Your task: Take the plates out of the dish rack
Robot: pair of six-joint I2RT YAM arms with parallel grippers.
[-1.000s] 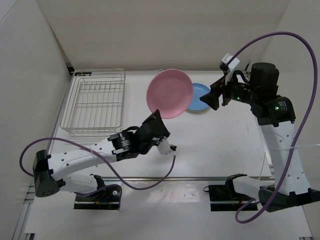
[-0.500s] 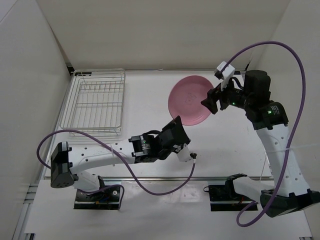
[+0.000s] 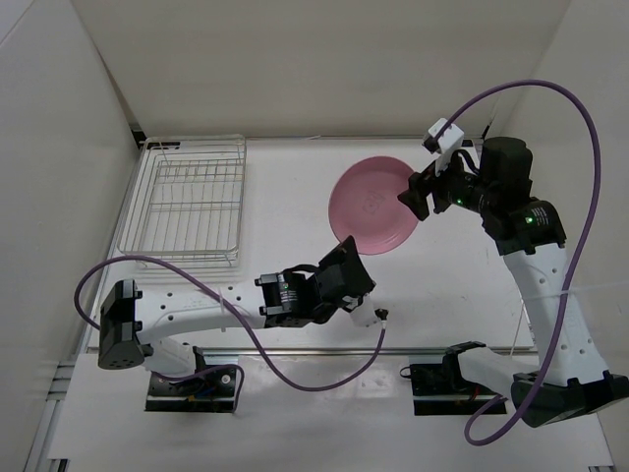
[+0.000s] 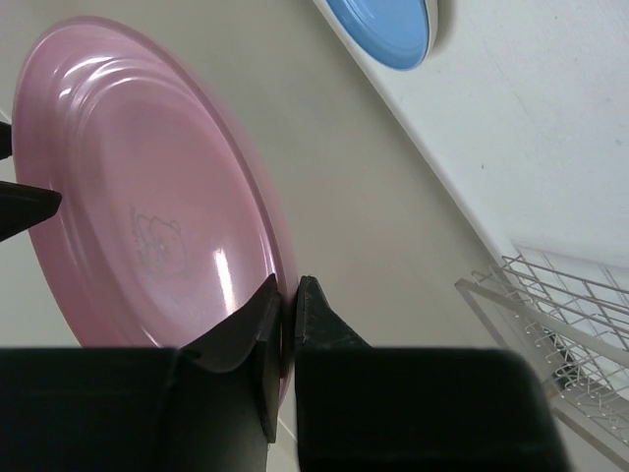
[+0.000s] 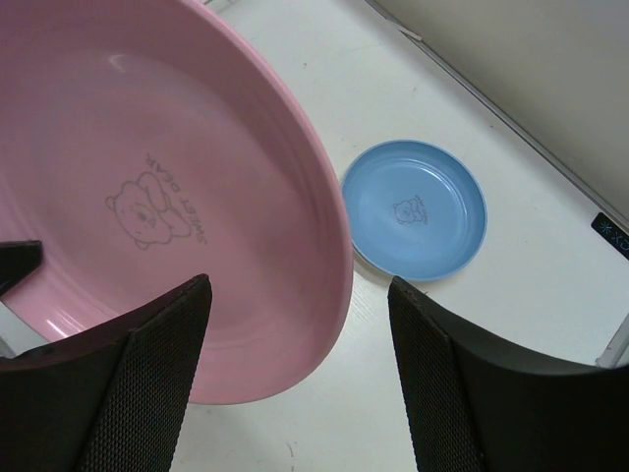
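Above the surface [image 3: 285, 157], right of the rack [image 3: 240, 197], the pink plate [image 3: 373, 204] hangs tilted. The left hand [image 4: 287, 295] is clamped on its near rim. The right hand [image 5: 297, 290] stands wide open by the far rim, gripping nothing. The plate looks stiff, light and glossy, so probably slippery. Take it by the rim.

The pink plate [image 5: 147, 216] carried a bear drawing with words printed beside it, upside down in the right wrist view, that appeared to read "SWEET DEAR". The blue plate [image 5: 413, 211] bore a similar mark, too small to read. A small black label [image 5: 609, 232] was illegible.
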